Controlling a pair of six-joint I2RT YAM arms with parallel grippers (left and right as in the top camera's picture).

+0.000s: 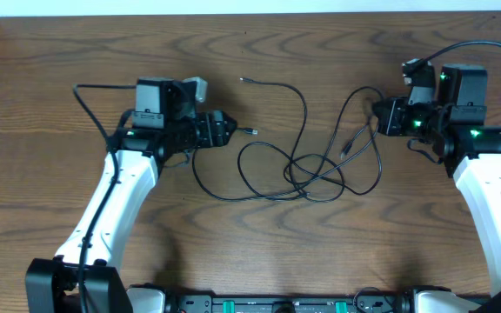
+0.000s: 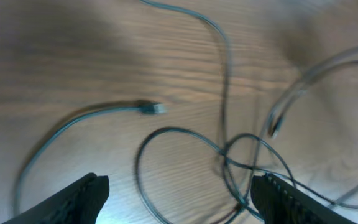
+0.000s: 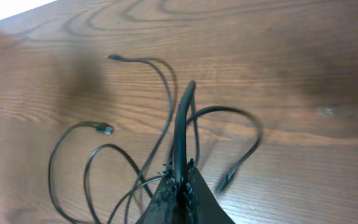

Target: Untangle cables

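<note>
The cables (image 1: 296, 163) lay in a loose knot on the table (image 1: 259, 252), between the 2 grippers. Left of the knot, the left gripper (image 1: 224, 130) held its fingers (image 2: 79, 196) spread wide with nothing between them; in the left wrist view only wood and loose cable showed in the gap. 1 plug (image 1: 252, 131) lay just beside that gripper's tips, on the side facing the knot, not touching them. A 2nd plug (image 1: 243, 79) lay left of the knot and nearer the table's far edge, at the end of a strand that curved back into the knot. Right of the knot, the right gripper (image 1: 381, 116) was clamped on 1 black cable (image 3: 180, 124), which ran out from between its closed fingers toward the knot. A 3rd plug (image 1: 346, 148) lay at the knot's right edge, near the right gripper but apart from it.
</note>
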